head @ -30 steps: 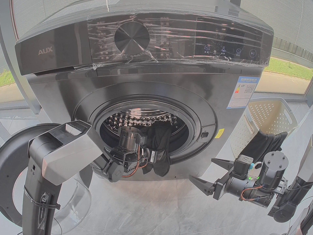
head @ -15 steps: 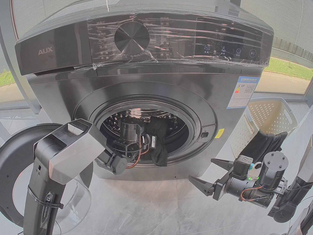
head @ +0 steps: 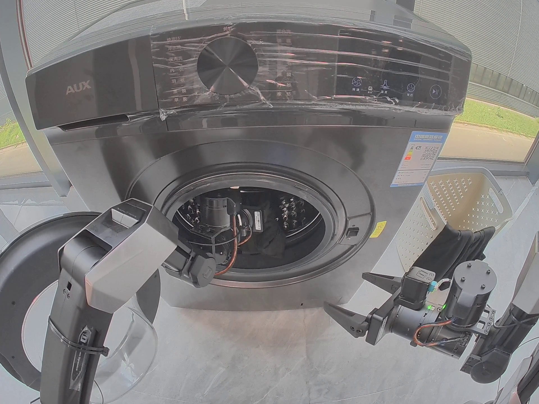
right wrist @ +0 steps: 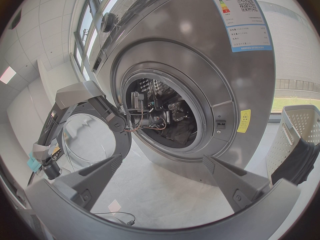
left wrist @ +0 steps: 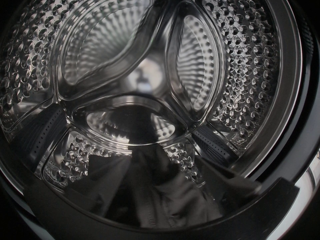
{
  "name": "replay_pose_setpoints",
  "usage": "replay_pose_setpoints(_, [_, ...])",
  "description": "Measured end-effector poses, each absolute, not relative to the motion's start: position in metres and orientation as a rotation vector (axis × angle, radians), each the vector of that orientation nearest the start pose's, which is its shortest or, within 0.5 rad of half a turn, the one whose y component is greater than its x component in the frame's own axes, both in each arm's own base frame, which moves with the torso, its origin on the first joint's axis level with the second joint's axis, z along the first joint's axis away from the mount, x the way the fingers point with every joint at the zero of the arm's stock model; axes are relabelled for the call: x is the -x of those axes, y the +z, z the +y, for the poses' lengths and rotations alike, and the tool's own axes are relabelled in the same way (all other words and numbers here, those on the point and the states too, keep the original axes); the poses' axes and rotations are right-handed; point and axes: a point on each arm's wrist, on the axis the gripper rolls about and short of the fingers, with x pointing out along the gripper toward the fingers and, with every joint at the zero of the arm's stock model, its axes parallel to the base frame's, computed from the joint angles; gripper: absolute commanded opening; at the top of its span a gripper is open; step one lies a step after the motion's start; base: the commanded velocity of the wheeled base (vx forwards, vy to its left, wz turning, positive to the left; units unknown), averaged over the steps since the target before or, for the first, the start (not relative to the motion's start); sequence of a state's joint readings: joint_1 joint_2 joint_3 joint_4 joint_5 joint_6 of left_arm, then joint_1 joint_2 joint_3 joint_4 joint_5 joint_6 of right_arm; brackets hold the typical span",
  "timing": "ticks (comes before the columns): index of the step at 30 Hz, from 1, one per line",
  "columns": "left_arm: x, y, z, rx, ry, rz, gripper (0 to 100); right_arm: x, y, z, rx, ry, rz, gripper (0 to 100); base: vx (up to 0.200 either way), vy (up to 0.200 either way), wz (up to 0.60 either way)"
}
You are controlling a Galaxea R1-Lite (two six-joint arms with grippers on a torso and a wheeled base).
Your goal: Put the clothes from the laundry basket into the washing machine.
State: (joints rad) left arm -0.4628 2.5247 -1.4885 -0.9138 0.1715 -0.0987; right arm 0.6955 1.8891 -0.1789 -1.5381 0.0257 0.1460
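Observation:
The washing machine [head: 359, 158] stands with its round opening uncovered. My left gripper [head: 265, 220] is inside the steel drum [left wrist: 140, 74], open, with a black garment [head: 270, 238] beside it on the drum floor. That garment also shows as dark cloth [left wrist: 160, 190] low in the left wrist view, and in the right wrist view [right wrist: 180, 132]. My right gripper [head: 345, 292] hovers open and empty over the floor, in front of the machine's right corner. More black clothes [head: 455, 248] drape over the rim of the cream laundry basket [head: 494, 189].
The machine's door [head: 28, 276] is swung open to the left, its glass bowl [head: 126, 338] beside my left arm. The basket [right wrist: 293, 124] stands against the machine's right side. Pale tiled floor [head: 269, 354] lies in front.
My left gripper carried the black garment up and deeper into the drum; the cloth that hung over the opening's lower rim is now inside. The right arm stayed still.

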Motion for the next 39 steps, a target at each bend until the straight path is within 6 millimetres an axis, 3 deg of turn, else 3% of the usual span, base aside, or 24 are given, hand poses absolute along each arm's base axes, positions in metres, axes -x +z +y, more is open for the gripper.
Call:
replay_pose_setpoints(10, [-0.432,0.028,-0.223,0.022,-0.307,0.224,100,-0.188,0.084,0.157,-0.081,0.706,0.220,100,0.000,0.000,0.00])
replay_pose_setpoints(21, [-0.432,0.006,-0.223,0.004,-0.309,0.267,100,-0.188,0.082,0.158,-0.079,0.708,0.225,100,0.000,0.000,0.00])
replay_pose_setpoints(22, [-0.433,0.003,-0.223,0.001,-0.308,0.272,0,-0.188,0.082,0.158,-0.079,0.708,0.226,100,0.000,0.000,0.00])
replay_pose_setpoints(32, [-0.438,-0.009,-0.221,-0.013,-0.299,0.282,0,-0.188,0.081,0.158,-0.079,0.708,0.229,100,0.000,0.000,0.00])
replay_pose_setpoints(39, [-0.455,0.011,-0.227,0.036,-0.273,0.164,0,-0.188,0.081,0.159,-0.079,0.710,0.231,100,0.000,0.000,0.00])
